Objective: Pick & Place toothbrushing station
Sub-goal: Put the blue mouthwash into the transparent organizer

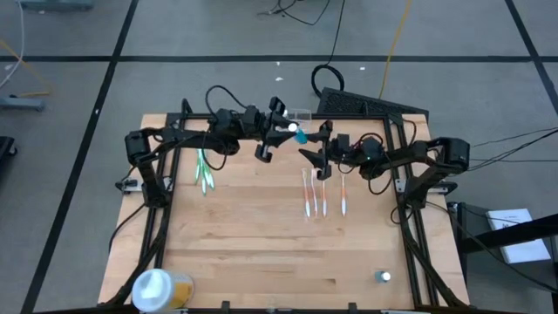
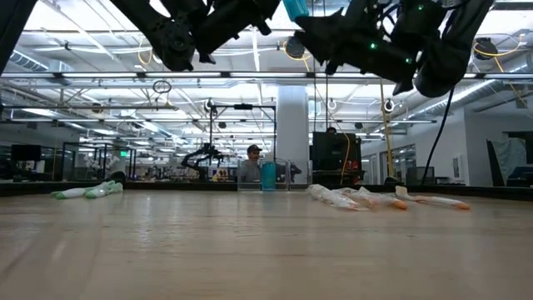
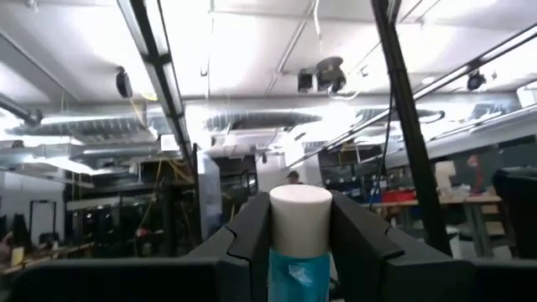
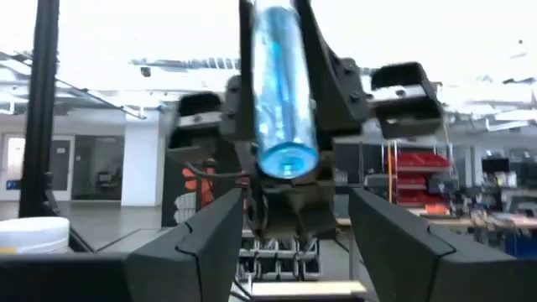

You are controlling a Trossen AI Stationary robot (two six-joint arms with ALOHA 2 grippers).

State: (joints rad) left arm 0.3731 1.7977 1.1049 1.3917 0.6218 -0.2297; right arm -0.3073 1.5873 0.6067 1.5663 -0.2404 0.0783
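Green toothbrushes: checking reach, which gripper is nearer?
Left. The left gripper hangs just right of the green toothbrushes; the right gripper is farther right.

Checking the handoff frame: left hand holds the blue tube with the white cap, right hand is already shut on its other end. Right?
Not quite. The left hand does hold the blue tube with the white cap, but the right hand is open, its fingers apart and short of the tube. The right wrist view shows it.
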